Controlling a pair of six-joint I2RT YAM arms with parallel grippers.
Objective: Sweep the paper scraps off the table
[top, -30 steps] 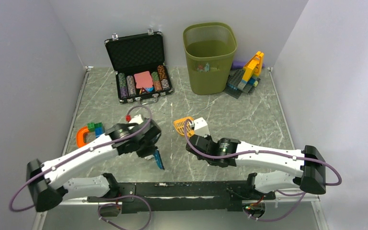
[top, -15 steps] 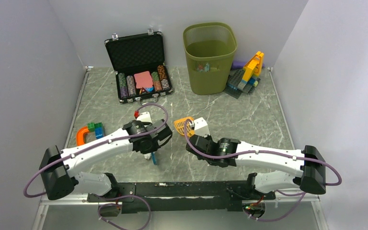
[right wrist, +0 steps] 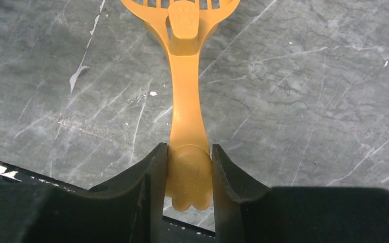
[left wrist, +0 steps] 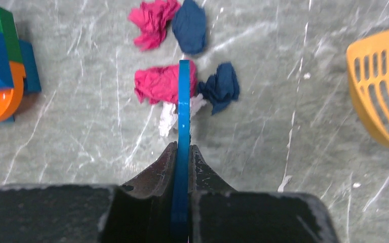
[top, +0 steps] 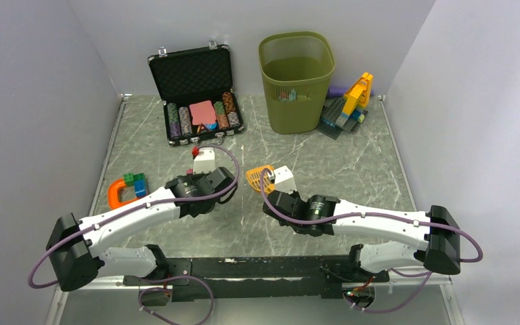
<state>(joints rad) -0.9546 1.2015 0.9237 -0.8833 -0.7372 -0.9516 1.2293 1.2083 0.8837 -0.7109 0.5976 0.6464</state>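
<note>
In the left wrist view several paper scraps lie on the grey-green table [left wrist: 294,167]: a pink wad [left wrist: 152,23] and a navy wad [left wrist: 189,25] farther off, and a pink wad [left wrist: 159,85], a navy wad [left wrist: 223,87] and a white wad [left wrist: 168,117] closer. My left gripper [left wrist: 183,149] is shut on a thin blue scraper [left wrist: 184,101], held edge-on, its tip among the closer wads. My right gripper [right wrist: 189,152] is shut on the handle of an orange slotted scoop [right wrist: 185,96], which lies to the right of the scraps [top: 258,176]. In the top view a red part of the arm shows beyond the left wrist.
Toy bricks with an orange arch [top: 125,186] lie left of the scraps. An open black case of poker chips [top: 196,95], a green mesh bin [top: 296,81] and a brick build [top: 349,105] stand at the back. Walls close in both sides.
My left arm has swung away from the near edge toward the scraps, carrying the blue scraper, which is now hidden under the wrist in the top view. The right arm has not moved.
</note>
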